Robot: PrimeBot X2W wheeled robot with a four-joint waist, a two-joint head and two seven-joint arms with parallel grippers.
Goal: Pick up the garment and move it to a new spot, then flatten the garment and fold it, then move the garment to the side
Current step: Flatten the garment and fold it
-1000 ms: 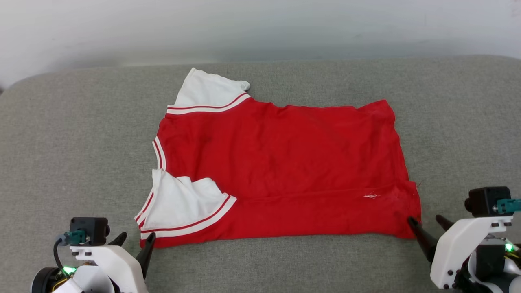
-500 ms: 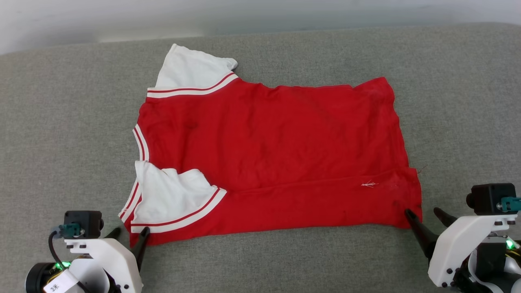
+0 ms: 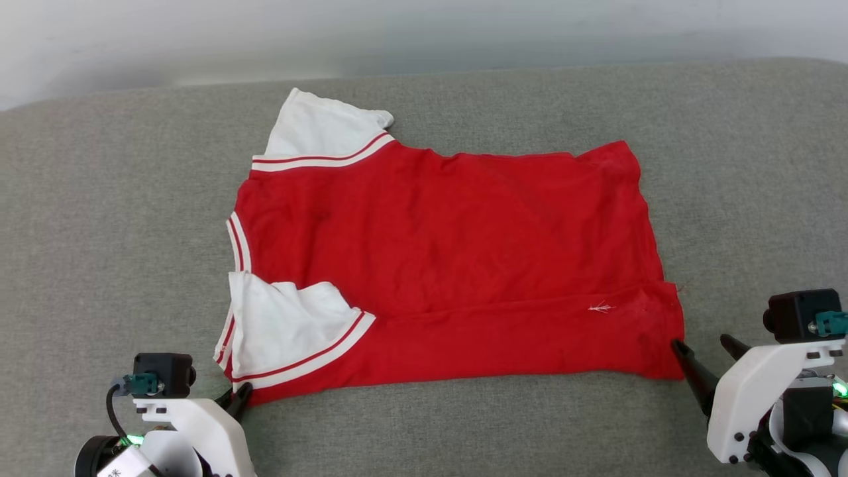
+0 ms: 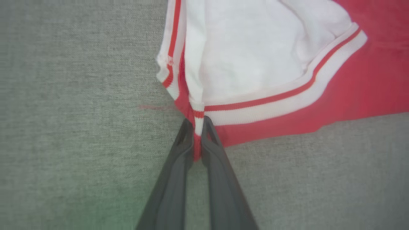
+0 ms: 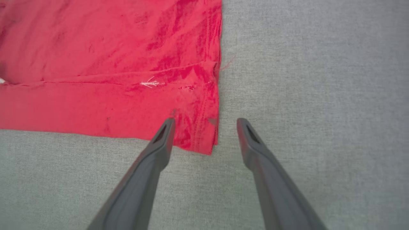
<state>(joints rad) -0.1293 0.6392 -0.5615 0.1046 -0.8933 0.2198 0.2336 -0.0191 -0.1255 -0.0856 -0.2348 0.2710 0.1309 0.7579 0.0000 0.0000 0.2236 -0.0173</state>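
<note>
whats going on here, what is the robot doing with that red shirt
A two-armed robot is working on a red jersey spread flat on a grey cushion. Its left gripper is shut on the jersey's near corner, beside a white sleeve. Its right gripper is open, its fingers straddling the near hem corner at the other end, not yet gripping. The jersey lies plain side up and is not lifted.

No readable text, number or brand, red cloth jersey with white stripe-edged sleeves (image 3: 450, 265) plain on its upturned face, small white paper label (image 3: 122, 468) at the left arm's base, its dark marks cut off, illegible
</note>
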